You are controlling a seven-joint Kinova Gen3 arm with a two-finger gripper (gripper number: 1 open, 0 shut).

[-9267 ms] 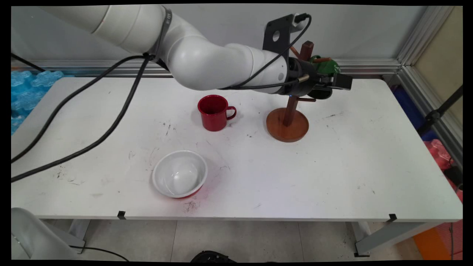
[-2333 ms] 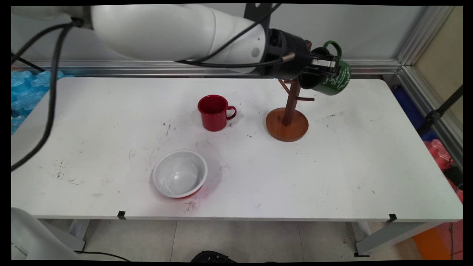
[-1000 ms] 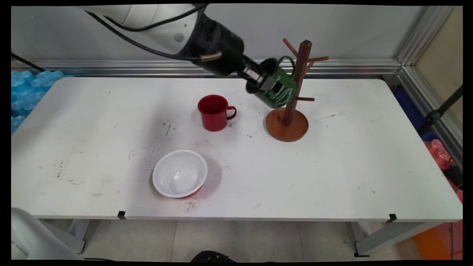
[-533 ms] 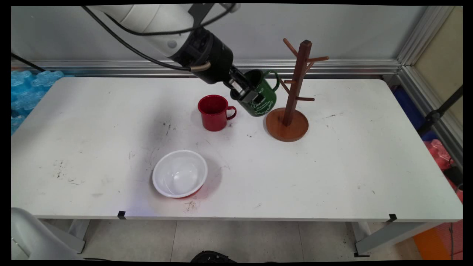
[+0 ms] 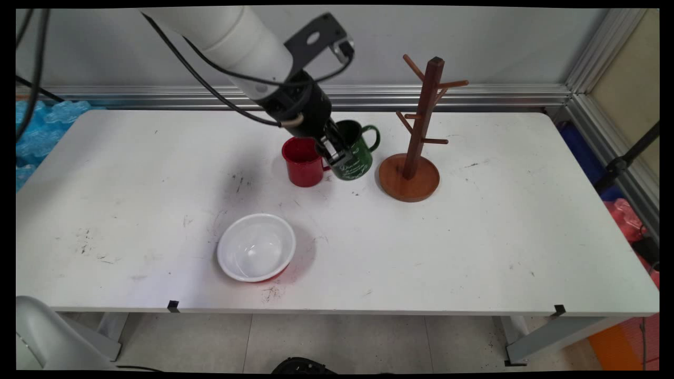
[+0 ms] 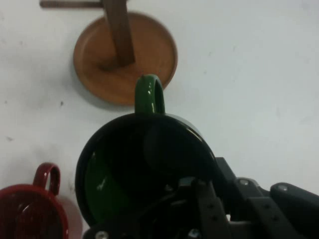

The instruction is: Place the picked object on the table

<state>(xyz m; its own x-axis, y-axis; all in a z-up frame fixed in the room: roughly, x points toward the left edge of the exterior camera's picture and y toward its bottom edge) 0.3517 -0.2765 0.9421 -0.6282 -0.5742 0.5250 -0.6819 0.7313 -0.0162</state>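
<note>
My gripper [image 5: 335, 151] is shut on the rim of a green mug [image 5: 354, 151] with white lettering, one finger inside it and one outside. The mug hangs nearly upright, low over the table, its handle pointing right toward the wooden mug tree [image 5: 419, 131]. A red mug [image 5: 301, 161] stands just left of the green one, almost touching it. In the hand view the green mug [image 6: 144, 164] fills the middle, its handle toward the tree's round base [image 6: 125, 57], and the red mug [image 6: 30, 211] sits at the lower left.
A white bowl [image 5: 256, 247] with a red outside stands near the table's front, left of centre. Blue bubble wrap [image 5: 37, 126] lies beyond the table's left end. An aluminium rail runs along the wall behind.
The green mug has come off the mug tree and travelled left and down in my gripper. It now hangs beside the red mug, turned nearly upright.
</note>
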